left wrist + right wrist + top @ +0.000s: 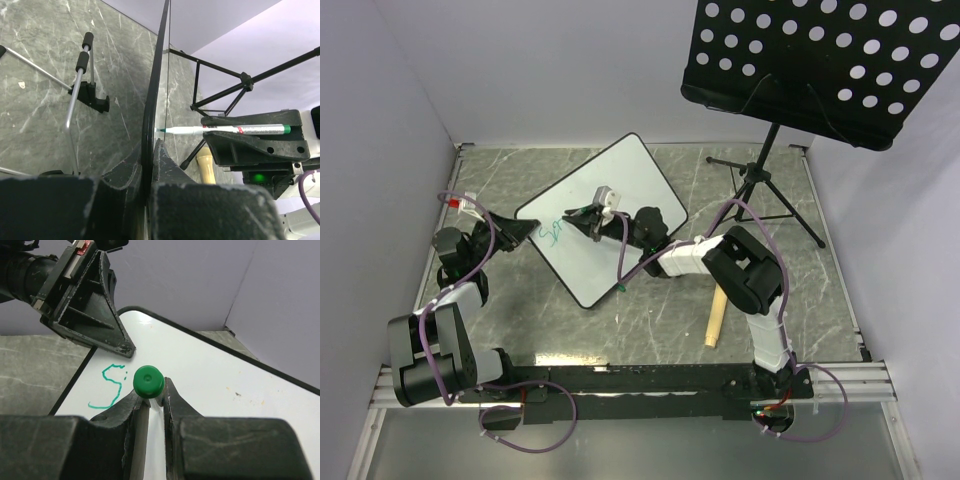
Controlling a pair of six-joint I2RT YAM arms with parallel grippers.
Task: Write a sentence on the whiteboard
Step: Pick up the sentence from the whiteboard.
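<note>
Clamping the whiteboard point(625, 180) edge, left claw point(148, 167); right claw point(151, 396) tight around green marker point(235, 129), sentence point(107, 388) beyond "S" unreadable.

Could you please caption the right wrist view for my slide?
Right end effector grips a green-ended marker at the whiteboard beside a teal S.

The whiteboard point(628, 175), a flat white rectangle with rounded corners and a thin black frame, is sitting turned diagonally at mid-table, one corner pointing toward the far wall. Its left edge is being pinched between the fingers of the left gripper point(520, 228). The sentence point(107, 387) is only beginning to show near that edge: a teal-green "S" with more letter strokes beside it.
</note>
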